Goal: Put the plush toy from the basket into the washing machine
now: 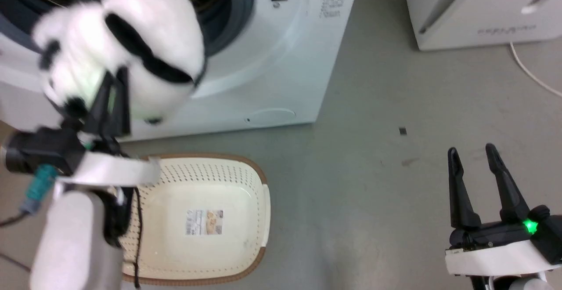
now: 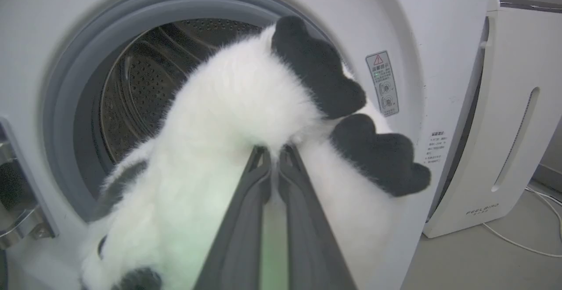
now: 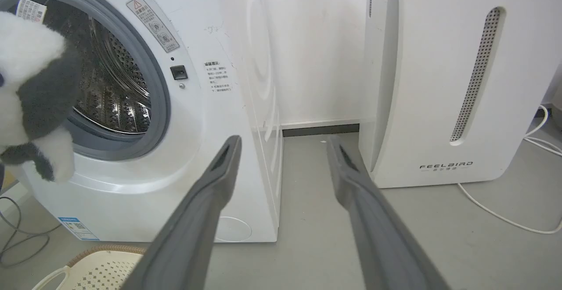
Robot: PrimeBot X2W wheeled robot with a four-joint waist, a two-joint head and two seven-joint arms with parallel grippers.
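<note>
Plush toy [image 1: 131, 48]: held off the floor in the left claw, white fur and black patches blurred in the head view; it hangs right in front of the washing machine's open porthole, above and beyond the basket. Whether any part has crossed the gasket I cannot tell.
Left claw [image 2: 273, 153]: fingers drawn almost together, pinching the toy's white fur between them.
Right claw [image 1: 472, 150]: fingers spread wide with nothing between them, low at the robot's right over the floor, well apart from the toy.
Basket [image 1: 262, 206]: on the floor just before the washing machine, partly under the left forearm; the paper label [image 1: 204, 222] lies on its inner bottom.
Floor [image 1: 373, 171]: grey, with a few small dark specks.
Washing machine [image 1: 272, 61]: porthole open, grey gasket [image 2: 66, 105] ringing the steel drum [image 2: 140, 88].
White appliance [image 3: 439, 83]: marked FEELBIRD, to the robot's right of the washer, with a white cable [image 1: 531, 74] trailing on the floor.
</note>
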